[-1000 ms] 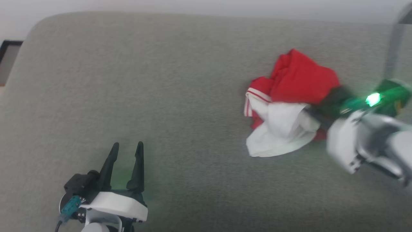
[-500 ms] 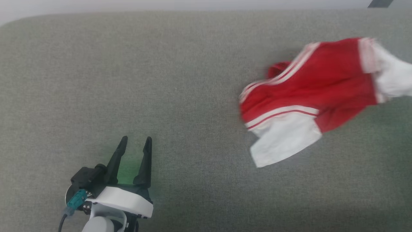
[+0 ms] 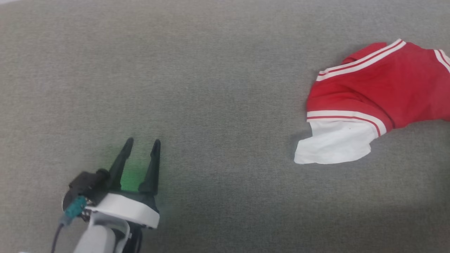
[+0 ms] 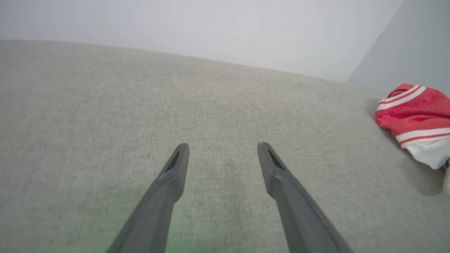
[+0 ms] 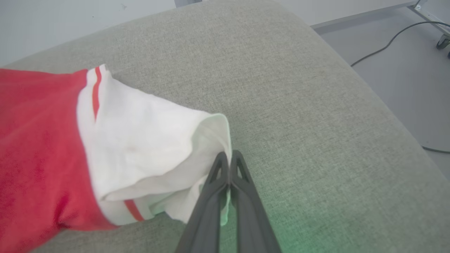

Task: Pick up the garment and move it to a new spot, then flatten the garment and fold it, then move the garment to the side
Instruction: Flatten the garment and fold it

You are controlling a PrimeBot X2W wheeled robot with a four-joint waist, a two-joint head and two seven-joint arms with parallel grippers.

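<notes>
The garment (image 3: 379, 95), a red shirt with white-striped trim and white sleeves, is stretched out at the right of the head view and runs off the right edge. Its near end (image 4: 418, 119) shows at the far right of the left wrist view. My right gripper (image 5: 229, 160) is shut on the white sleeve edge of the garment (image 5: 140, 140), which trails to the left over the grey cushion. My left gripper (image 3: 141, 144) is open at the lower left, well apart from the garment, with nothing between its fingers (image 4: 175, 168).
The grey fabric cushion (image 3: 197, 88) spreads under everything. Its rounded right edge (image 5: 379, 102) drops to a pale floor with a black cable (image 5: 386, 38) and a caster (image 5: 441, 42). A pale wall (image 4: 211, 24) stands behind the cushion.
The right gripper has pulled the garment rightward and stretched it out from a crumpled heap. The head camera has tilted down. The left gripper has stayed open.
</notes>
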